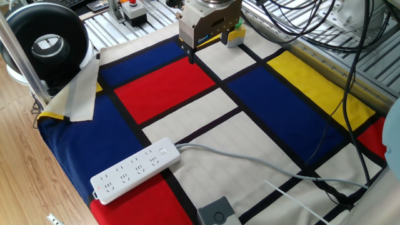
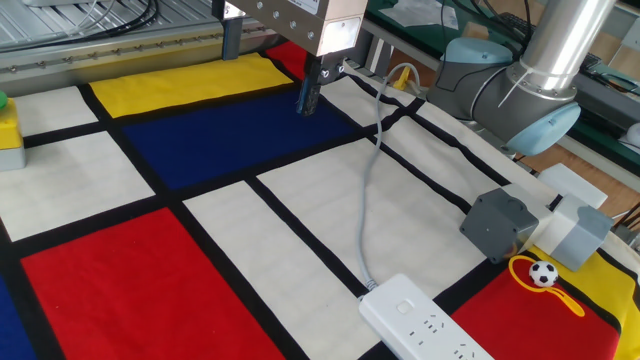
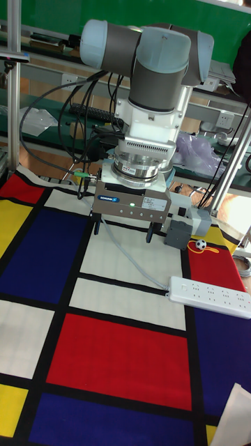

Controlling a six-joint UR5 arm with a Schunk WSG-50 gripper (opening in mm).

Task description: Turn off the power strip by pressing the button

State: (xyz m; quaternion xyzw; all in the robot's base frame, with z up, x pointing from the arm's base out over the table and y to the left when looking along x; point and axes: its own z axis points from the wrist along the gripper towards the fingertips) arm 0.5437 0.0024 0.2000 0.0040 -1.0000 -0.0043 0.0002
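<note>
Silver arm [image 3: 162, 66] with pale blue joint caps [image 3: 93, 40]; grey box-shaped tool [image 3: 123, 231], green indicator lamp [image 3: 118, 203], dark fingers [image 3: 97, 226]

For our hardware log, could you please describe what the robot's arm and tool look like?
The arm is silver-grey tubing with pale blue joint caps and a ribbed white wrist. The tool is a boxy silver block with a blue label, a green light and two short dark fingers. Black cables loop beside it.
</note>
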